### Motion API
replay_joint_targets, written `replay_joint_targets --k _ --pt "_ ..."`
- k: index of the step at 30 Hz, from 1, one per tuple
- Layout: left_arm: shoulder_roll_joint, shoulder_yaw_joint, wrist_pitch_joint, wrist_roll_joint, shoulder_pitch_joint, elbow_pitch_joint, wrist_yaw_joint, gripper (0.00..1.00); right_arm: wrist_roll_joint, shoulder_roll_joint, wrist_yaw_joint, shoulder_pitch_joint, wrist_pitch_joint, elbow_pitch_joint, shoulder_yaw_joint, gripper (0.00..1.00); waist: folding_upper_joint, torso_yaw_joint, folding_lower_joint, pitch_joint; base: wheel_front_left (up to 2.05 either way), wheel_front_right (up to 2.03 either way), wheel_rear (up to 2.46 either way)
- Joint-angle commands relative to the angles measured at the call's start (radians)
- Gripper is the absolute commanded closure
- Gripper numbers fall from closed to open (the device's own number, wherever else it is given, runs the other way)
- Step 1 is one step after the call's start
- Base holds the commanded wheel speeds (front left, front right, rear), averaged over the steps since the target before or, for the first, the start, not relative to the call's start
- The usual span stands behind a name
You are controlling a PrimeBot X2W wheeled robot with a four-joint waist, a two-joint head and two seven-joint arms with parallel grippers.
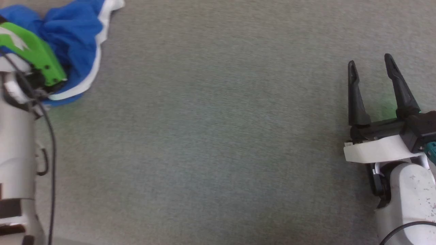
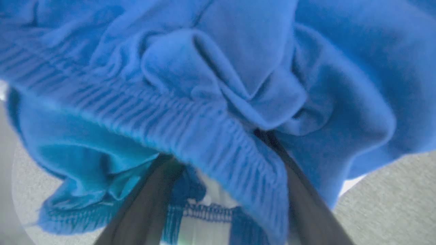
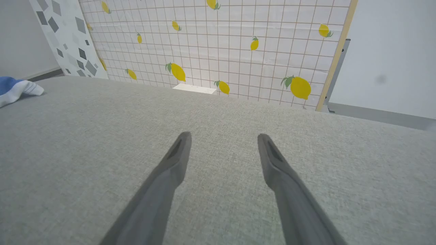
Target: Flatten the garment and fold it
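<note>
- Nearest us, on the right, just above mid-height in the head view: the right claw [image 1: 370, 63] over the bare grey surface [image 1: 218, 143]. We count 2 dark fingers, spread wide, nothing btwn them, nothing gripped. Its own wrist cam shows the gap [image 3: 224, 136] w/ just grey fabric beneath.
- Upper-left: the left claw [image 2: 214, 146], also 2 fingers, set wide apart. The tips are buried in blue cloth, so we can't see them. The ribbed waistband [image 2: 190, 126] drapes across the gap. The fingers touch the cloth from under the folds; we see no pinch.
- In the head view that arm's green housing [image 1: 34, 51] hides part of the heap.
- The garment [image 1: 75, 37]: we count 1, blue, crumpled at the far-left of the surface and cut by the frame's top + left edges. Its white trim [image 1: 97, 54] runs from upper right to lower left. Long axis: can't tell, too bunched.
- From the right wrist cam the garment [image 3: 13, 88] is a small blue-white lump at the left edge, well apart from the right claw.
- Farthest: 1 gridded lemon-print backdrop [image 3: 218, 44] standing behind the surface, 1 panel [image 3: 64, 37] w/ grey shapes left of it, and 1 small white block [image 3: 194, 88] at the backdrop's foot.
</note>
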Motion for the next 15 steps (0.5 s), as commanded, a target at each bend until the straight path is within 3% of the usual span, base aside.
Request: replay_joint_targets --k 1,2,3,5,7,11,15 --pt "0.004 -0.003 0.038 0.000 0.048 -0.003 0.016 0.00 0.009 -0.001 -0.002 -0.020 -0.012 0.005 0.005 0.00 -0.0001 -0.050 -0.0001 0.034 0.00 0.00 0.00" --pt "0.008 0.000 0.060 -0.006 0.066 -0.019 0.019 0.00 0.013 -0.001 -0.002 -0.021 -0.014 0.009 0.007 0.00 -0.0001 -0.052 -0.0001 0.029 0.00 0.00 0.00" --pt "0.010 0.000 0.073 -0.009 0.080 -0.036 0.023 0.11 0.016 -0.001 -0.002 -0.020 -0.016 0.012 0.007 0.00 -0.0001 -0.053 -0.0001 0.024 0.00 0.00 0.00" --pt "0.021 -0.008 0.068 0.005 0.109 -0.095 0.026 1.00 0.025 -0.001 -0.002 -0.019 -0.018 0.022 0.006 0.00 -0.0001 -0.053 -0.0001 0.012 0.00 0.00 0.00" --pt "0.042 -0.011 0.020 0.025 0.128 -0.151 0.020 1.00 0.029 -0.001 -0.002 -0.019 -0.021 0.031 0.003 0.00 -0.0001 -0.054 -0.0001 -0.003 0.00 0.00 0.00" --pt "0.097 -0.012 -0.252 0.130 0.130 -0.231 0.032 1.00 0.039 -0.001 -0.002 -0.010 -0.025 0.056 -0.001 0.00 -0.0001 -0.054 -0.0001 -0.062 0.00 0.00 0.00" --pt "0.105 -0.026 -0.515 0.182 0.107 -0.244 0.006 1.00 0.060 -0.001 -0.002 0.021 -0.029 0.080 -0.012 0.00 -0.0001 -0.049 -0.0001 -0.154 0.00 0.00 0.00"
